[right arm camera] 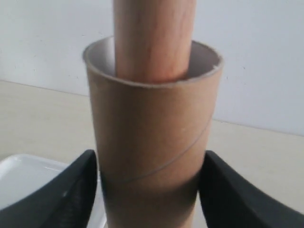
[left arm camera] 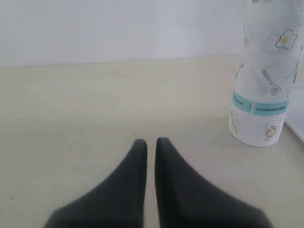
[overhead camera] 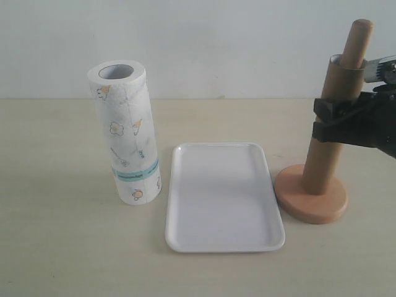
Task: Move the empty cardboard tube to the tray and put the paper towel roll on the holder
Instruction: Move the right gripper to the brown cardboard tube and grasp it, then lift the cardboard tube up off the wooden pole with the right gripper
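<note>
The empty cardboard tube point(overhead camera: 322, 164) still sleeves the holder's pole point(overhead camera: 357, 40), whose rounded top sticks out above it; the holder's disc base point(overhead camera: 312, 201) sits to the right of the tray point(overhead camera: 219, 198). My right gripper point(overhead camera: 325, 117) is shut on the tube point(right arm camera: 152, 118) about halfway up, with a finger point(right arm camera: 76, 185) pressed on each side. The paper towel roll point(overhead camera: 127, 133) stands upright left of the tray. My left gripper point(left arm camera: 151, 141) is shut and empty, well above the table, and the roll point(left arm camera: 263, 85) is ahead of it and off to one side. It does not show in the exterior view.
The tray holds nothing. A corner of the tray point(right arm camera: 28, 175) shows beside the tube in the right wrist view. A pale wall runs along the table's far edge.
</note>
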